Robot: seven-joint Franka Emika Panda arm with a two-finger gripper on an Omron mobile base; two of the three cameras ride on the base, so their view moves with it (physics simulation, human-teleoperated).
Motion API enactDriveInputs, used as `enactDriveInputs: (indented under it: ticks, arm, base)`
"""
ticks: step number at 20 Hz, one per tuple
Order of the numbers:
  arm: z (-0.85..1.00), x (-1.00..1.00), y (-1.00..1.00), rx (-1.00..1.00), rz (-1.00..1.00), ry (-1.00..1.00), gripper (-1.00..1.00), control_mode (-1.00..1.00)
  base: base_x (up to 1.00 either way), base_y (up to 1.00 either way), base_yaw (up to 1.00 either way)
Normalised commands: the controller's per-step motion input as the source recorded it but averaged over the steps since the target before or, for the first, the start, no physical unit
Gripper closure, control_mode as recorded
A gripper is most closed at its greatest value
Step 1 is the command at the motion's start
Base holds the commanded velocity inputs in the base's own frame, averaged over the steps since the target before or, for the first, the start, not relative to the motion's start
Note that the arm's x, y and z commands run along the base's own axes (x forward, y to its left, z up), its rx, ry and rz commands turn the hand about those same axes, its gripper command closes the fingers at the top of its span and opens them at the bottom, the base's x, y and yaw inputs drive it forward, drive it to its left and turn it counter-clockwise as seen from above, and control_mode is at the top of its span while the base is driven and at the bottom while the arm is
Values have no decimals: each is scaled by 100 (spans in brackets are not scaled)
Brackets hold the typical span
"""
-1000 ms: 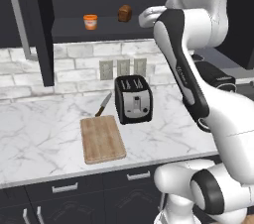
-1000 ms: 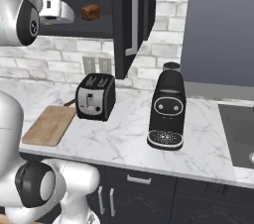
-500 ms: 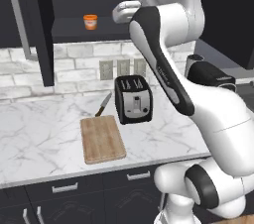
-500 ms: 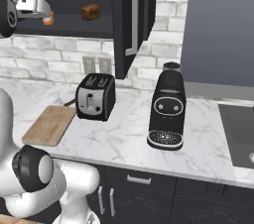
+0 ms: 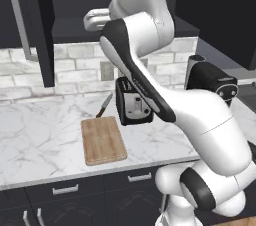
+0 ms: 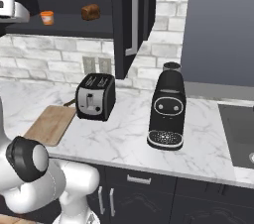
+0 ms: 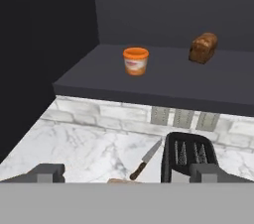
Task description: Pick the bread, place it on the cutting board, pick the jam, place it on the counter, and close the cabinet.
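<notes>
Fingers [image 7: 127,173] stand wide apart, gripping nothing, raised before the open cabinet [image 6: 130,15]. Bread [image 7: 203,47] sits on the cabinet shelf [image 7: 163,79], to the right; jam [image 7: 135,61] stands upright on the same shelf, left of it and well apart. Board [image 5: 103,140] lies bare on the worktop [image 5: 40,140], just left of the toaster [image 6: 95,96]. A knife [image 7: 146,158] lies at the board's far edge.

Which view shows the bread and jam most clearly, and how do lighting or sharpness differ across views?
Hand view: bread and jam sharp, evenly lit on a dim shelf. Right base view: both small, against the dark cabinet. Left base view: flat light, no glare on the cutting board.
</notes>
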Motion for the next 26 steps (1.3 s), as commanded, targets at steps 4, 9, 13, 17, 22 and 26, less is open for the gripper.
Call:
enactDriveInputs:
  ticks: [4, 9, 13, 17, 22, 26]
  arm:
    - [0, 47, 21, 3, 0, 0, -100, -100]
    - [0, 77, 0, 7, 1, 0, -100, -100]
    - [0, 78, 0, 6, 2, 0, -100, -100]
    - [-7, 71, 4, 1, 0, 0, -100, -100]
    - [-5, 66, 4, 0, 0, 0, -100, -100]
    - [0, 55, 6, 0, 0, 0, -100, -100]
  base:
    - [0, 0, 0]
    - [0, 0, 0]
    - [0, 0, 0]
    - [0, 0, 0]
    - [0, 0, 0]
    - [0, 0, 0]
